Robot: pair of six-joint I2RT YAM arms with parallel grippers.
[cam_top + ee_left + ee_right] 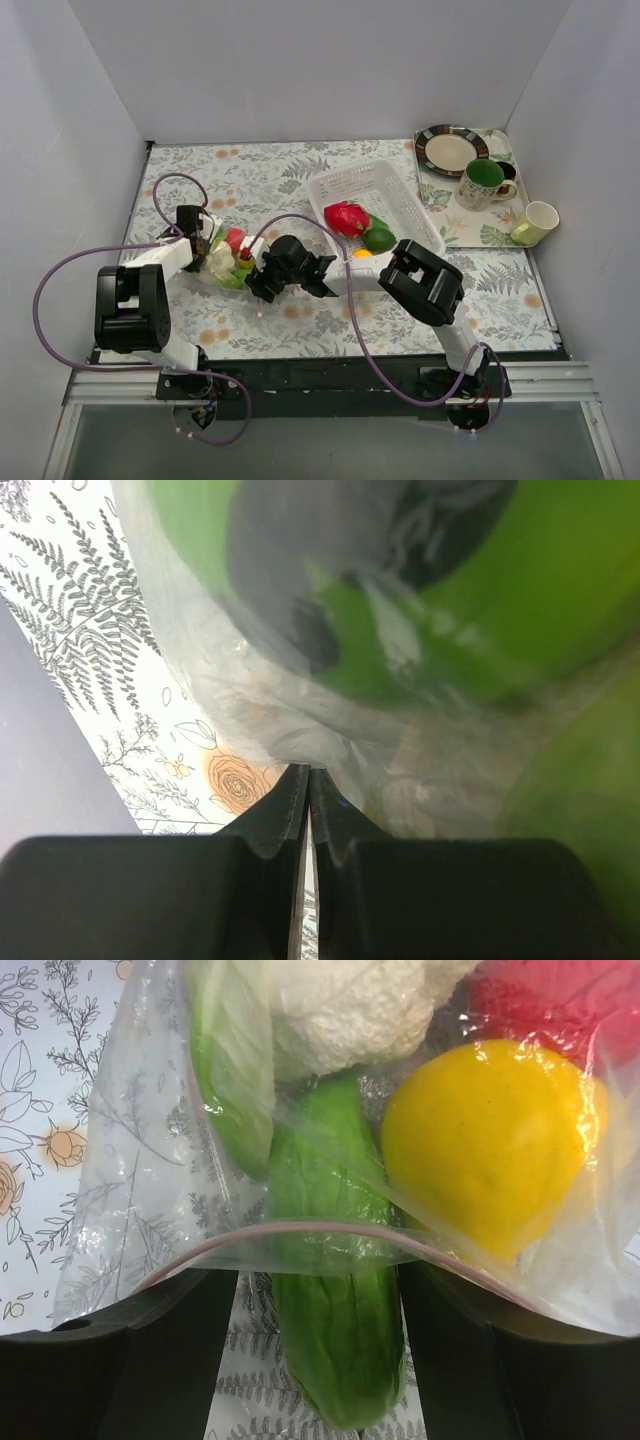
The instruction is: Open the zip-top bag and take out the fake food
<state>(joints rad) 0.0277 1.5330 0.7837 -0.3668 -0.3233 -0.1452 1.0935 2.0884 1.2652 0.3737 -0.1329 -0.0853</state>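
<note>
On table (pixel 300 325), zip-top bag (pixel 226 263) crosswise, mouth rightward

- Your top view looks down from above and behind both arm bases. It takes in the whole table (pixel 300 320), with the left claw (pixel 210 245) and right claw (pixel 254 282) facing each other, far from the lens.
- Your left wrist view looks forward along its own closed fingers (pixel 280 815), which fill the bottom edge. The zip-top bag (pixel 280 680) sits right at the fingertips, so close that it blurs.
- Your right wrist view looks out between its own spread fingers (pixel 140 1360). The bag's mouth lies just ahead of that claw, close and sharp.
- All three views share the bag. Both wrist views also show the table's cloth to the left of their claws.
</note>
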